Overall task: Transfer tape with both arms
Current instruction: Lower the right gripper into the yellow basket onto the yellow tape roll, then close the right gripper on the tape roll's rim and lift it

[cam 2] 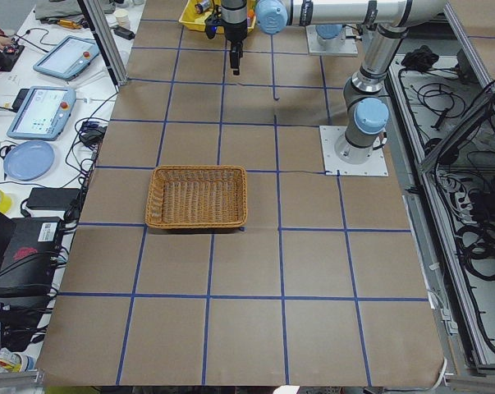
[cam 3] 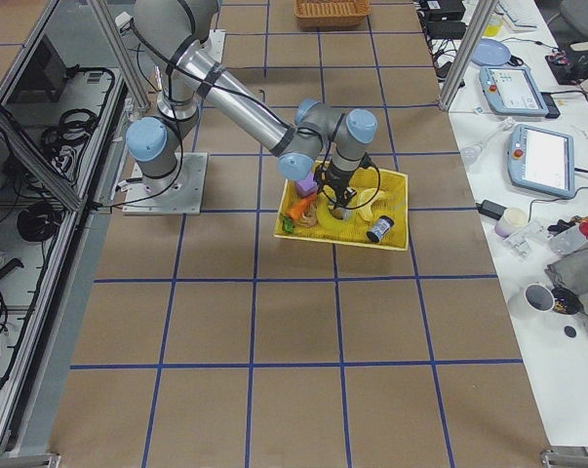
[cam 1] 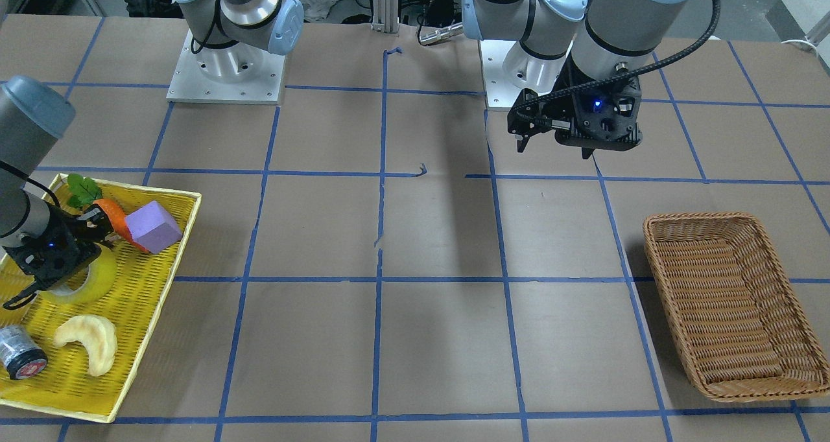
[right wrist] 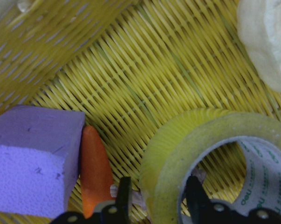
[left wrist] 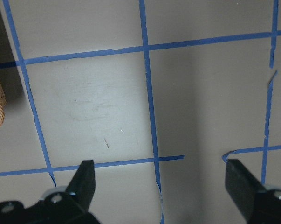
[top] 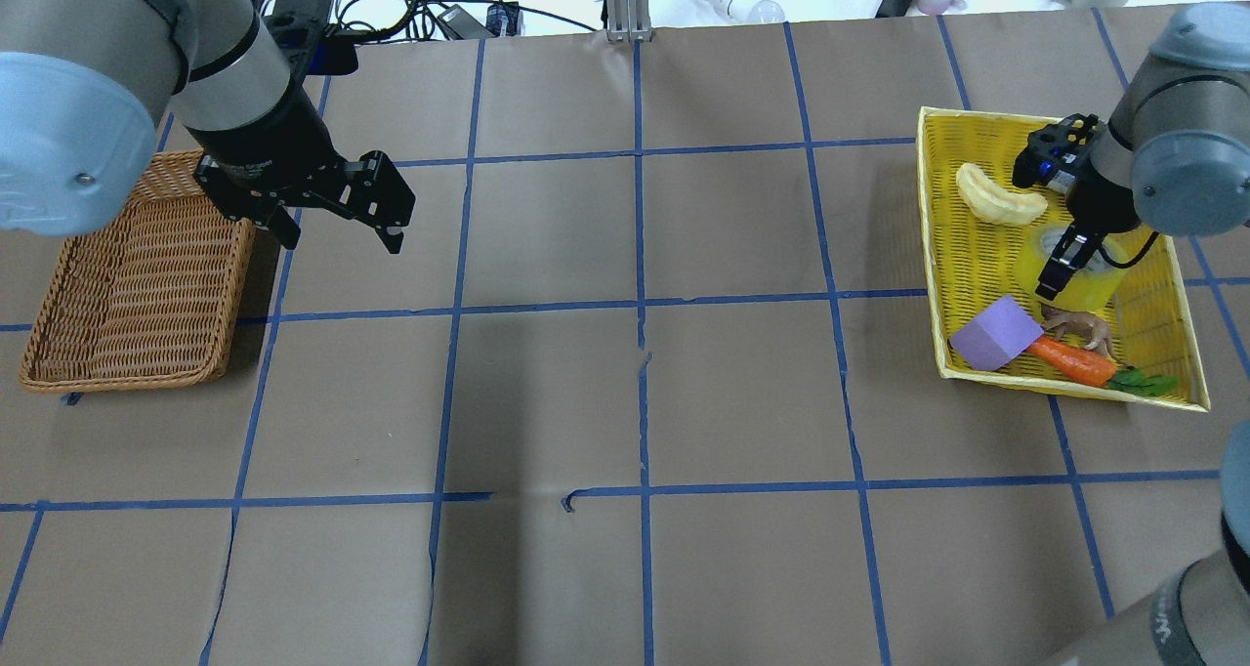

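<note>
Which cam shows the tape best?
Right wrist: close-up of the tape, the right gripper straddling its wall. Overhead and front-facing show it partly behind that gripper; exterior right shows it tiny; the others, not at all.

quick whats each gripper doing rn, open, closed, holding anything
Left gripper: open, holding nothing.
Right gripper: straddles the wall of the tape, one finger inside the core; cannot tell whether it is clamped.

glossy translucent tape (right wrist: 187, 135) – woven plastic yellow tray (right wrist: 145, 70), matt brown paper table (top: 547, 402).
</note>
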Controlling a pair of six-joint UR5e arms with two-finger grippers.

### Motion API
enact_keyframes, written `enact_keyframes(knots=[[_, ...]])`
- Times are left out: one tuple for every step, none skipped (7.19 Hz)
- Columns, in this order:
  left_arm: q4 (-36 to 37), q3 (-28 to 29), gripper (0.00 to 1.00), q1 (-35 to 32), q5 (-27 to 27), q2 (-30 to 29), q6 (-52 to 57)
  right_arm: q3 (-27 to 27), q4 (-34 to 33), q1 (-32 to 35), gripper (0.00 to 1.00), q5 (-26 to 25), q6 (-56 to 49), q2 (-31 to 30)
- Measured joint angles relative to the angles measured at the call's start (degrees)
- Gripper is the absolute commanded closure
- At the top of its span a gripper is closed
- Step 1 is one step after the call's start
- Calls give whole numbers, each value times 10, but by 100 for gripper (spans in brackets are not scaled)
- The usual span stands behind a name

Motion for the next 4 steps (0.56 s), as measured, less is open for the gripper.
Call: enact_keyframes(knots=[[0, 0, 0, 0, 0, 0, 0, -1, 0, 0, 100, -7, 7, -1], [0, 0, 0, 0, -1, 0, 0, -6, 2, 0, 100, -13, 16, -3], [0, 0, 0, 0, -1, 0, 0, -15, 3, 2, 100, -12, 28, -11], [0, 0, 0, 0, -1, 0, 0, -28, 5, 6, 100, 3, 45, -27]])
